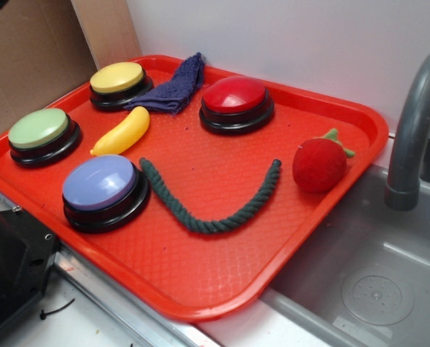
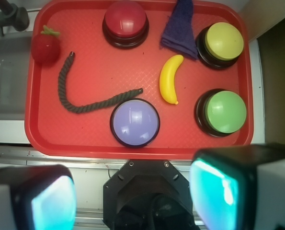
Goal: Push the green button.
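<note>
Gripper (image 2: 132,196) fingers (image 2: 51,199) sit spread wide apart in my wrist view, holding nothing, high above the near edge of a red tray (image 2: 94,143). Ahead and to the right sits the green button (image 2: 225,111), near the tray's corner. A yellow button (image 2: 224,41) lies just beyond it, a toy banana (image 2: 171,78) and a blue button (image 2: 135,121) to its left. I risk drifting off line and pressing either neighbour. Beyond the tray's left side, I see a grey sink (image 1: 373,289) and tap (image 1: 415,123) against a white wall (image 1: 294,36).
</note>
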